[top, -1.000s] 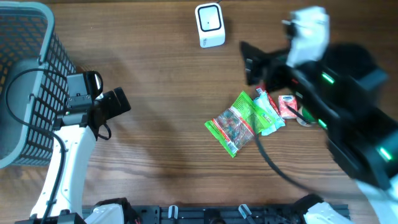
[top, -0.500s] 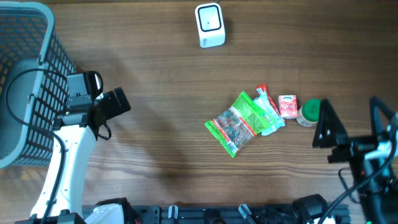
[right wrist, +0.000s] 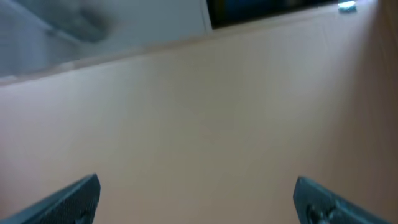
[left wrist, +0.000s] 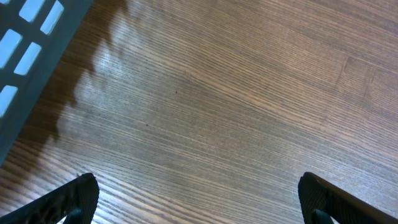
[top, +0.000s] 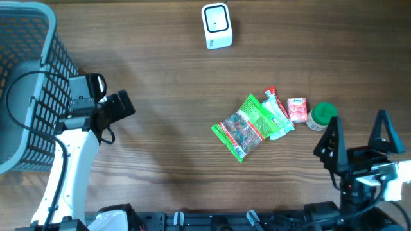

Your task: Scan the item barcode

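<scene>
Left gripper [left wrist: 199,198] and right gripper [top: 358,126] gape empty; print on green snack packet [top: 244,127] too small to read.

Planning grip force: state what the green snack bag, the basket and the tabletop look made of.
Green snack bag: thin plastic film, glossy, crinkled, with a see-through window.
Basket: probably moulded plastic, matte grey, open grid walls.
Tabletop: wood or wood-look laminate, satin, visible grain lines.

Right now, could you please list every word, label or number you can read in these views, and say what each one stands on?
No text can be read in any view.
Print on the green snack packet: too small to read.
White label on the small red pack: blurred.
The white scanner: no legible marking.
Wrist views: no lettering in sight.
</scene>
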{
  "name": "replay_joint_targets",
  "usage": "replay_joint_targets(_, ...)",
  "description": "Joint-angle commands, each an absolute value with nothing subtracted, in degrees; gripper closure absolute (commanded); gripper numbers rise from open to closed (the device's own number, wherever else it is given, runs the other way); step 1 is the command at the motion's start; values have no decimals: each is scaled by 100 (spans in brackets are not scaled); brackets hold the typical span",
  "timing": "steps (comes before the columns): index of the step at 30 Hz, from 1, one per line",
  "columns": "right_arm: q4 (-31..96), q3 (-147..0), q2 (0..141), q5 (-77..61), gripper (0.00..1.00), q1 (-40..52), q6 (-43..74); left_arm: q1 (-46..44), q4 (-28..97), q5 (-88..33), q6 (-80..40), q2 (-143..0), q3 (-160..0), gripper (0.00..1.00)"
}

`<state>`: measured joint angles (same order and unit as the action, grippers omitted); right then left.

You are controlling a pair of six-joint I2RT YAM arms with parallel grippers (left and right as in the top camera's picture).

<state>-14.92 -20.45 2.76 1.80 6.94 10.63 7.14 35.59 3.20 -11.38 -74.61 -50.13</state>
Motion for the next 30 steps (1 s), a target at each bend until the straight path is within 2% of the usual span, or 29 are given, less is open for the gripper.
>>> replay_joint_targets(1,-2224,-1363,32,-82,0,661,1111,727,3535,397,-1068,-7426,-5081,0)
replay_joint_targets(19,-2484,-25,19,-145,0,661,1444,727,3535,397,-1068,-7426,-5081,0)
replay_joint_targets(26,-1481,-27,19,-298,0,661,1448,727,3535,397,-1068,-7426,-5081,0)
replay_joint_targets(30,-624,-27,19,-803,0,663,659,727,3535,397,-1068,-7426,-5081,0)
